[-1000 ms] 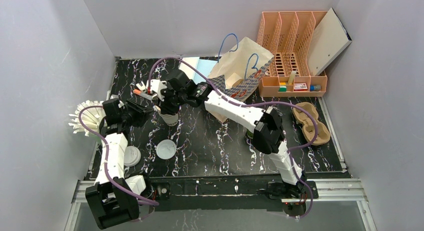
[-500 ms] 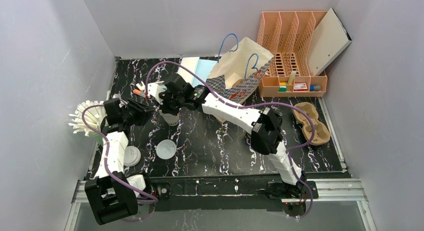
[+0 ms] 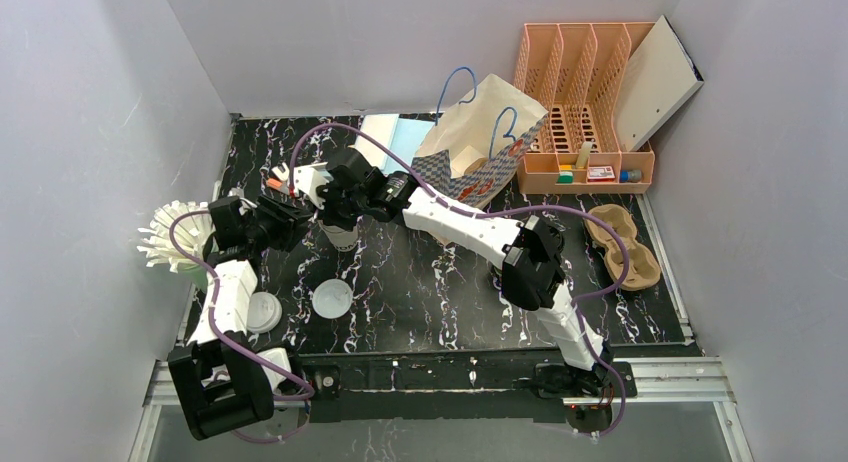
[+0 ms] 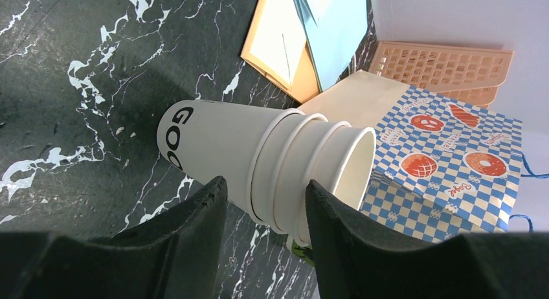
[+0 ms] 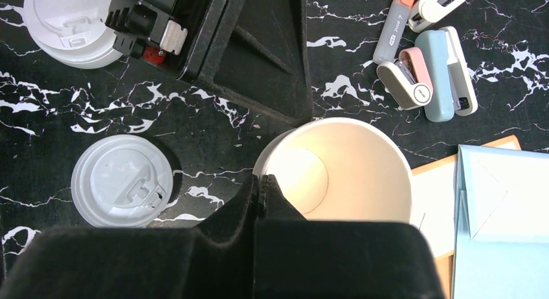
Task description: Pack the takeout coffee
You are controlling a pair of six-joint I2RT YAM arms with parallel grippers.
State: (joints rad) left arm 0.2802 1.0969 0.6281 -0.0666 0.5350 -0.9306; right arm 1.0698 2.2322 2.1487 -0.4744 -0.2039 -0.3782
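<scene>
A stack of cream paper cups (image 3: 341, 234) stands upright on the black marble table (image 3: 420, 282). My right gripper (image 3: 335, 207) is above it, shut on the rim of the top cup (image 5: 343, 169). My left gripper (image 3: 290, 222) is open just left of the stack. In the left wrist view its fingers (image 4: 194, 228) frame the stack (image 4: 272, 163) without touching it. The dark green takeout coffee cup is almost hidden. Only a green sliver (image 4: 299, 251) shows under the stack in the left wrist view. The right arm's elbow covers it in the top view.
Two white lids (image 3: 332, 298) (image 3: 262, 312) lie near the front left. A straw holder (image 3: 175, 234) stands at the left edge. A checked paper bag (image 3: 480, 152), a peach organiser (image 3: 585, 102) and a pulp cup carrier (image 3: 622, 244) stand behind and right. Staplers (image 5: 427, 72) lie by the cups.
My left gripper has moved right, closer to the cup stack. My right gripper has shifted slightly left and stays on the stack's rim.
</scene>
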